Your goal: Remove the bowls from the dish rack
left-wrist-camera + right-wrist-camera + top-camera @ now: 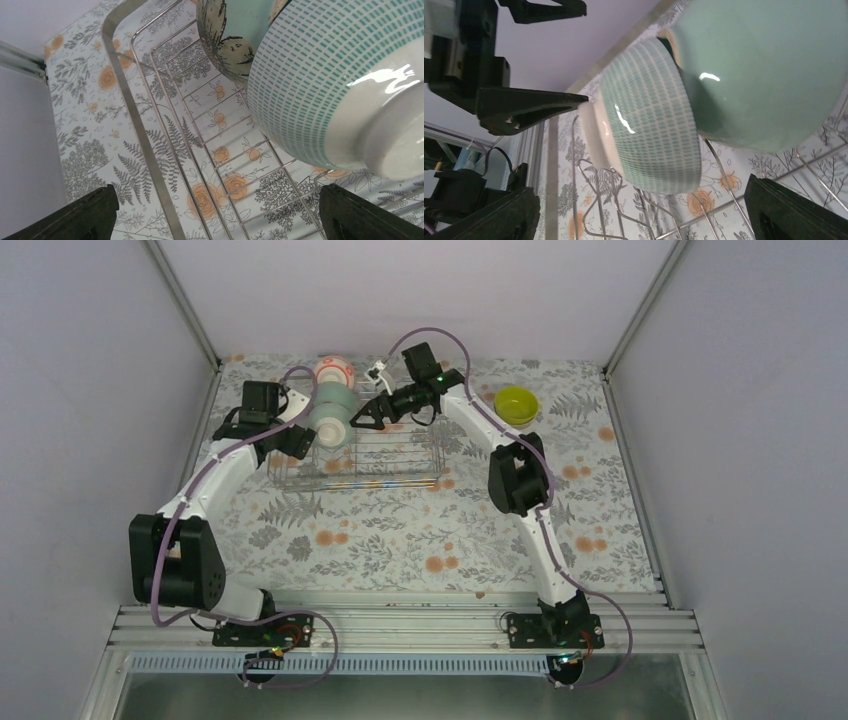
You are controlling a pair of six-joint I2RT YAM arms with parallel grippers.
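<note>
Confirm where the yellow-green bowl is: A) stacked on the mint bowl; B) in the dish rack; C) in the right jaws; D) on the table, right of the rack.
D: the yellow-green bowl sits upright on the table, apart from the dish rack, off its right end.

Yellow-green bowl [517,404] sits upright on the desk [420,540] right of the rack [385,455], while the mint bowl [769,75], teal-dashed bowl [649,130] and orange-patterned bowl [334,370] stand on edge at its left end.

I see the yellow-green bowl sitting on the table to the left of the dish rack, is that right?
Not quite. The yellow-green bowl does sit on the table, but to the right of the dish rack, not the left. The top external view shows this.
</note>
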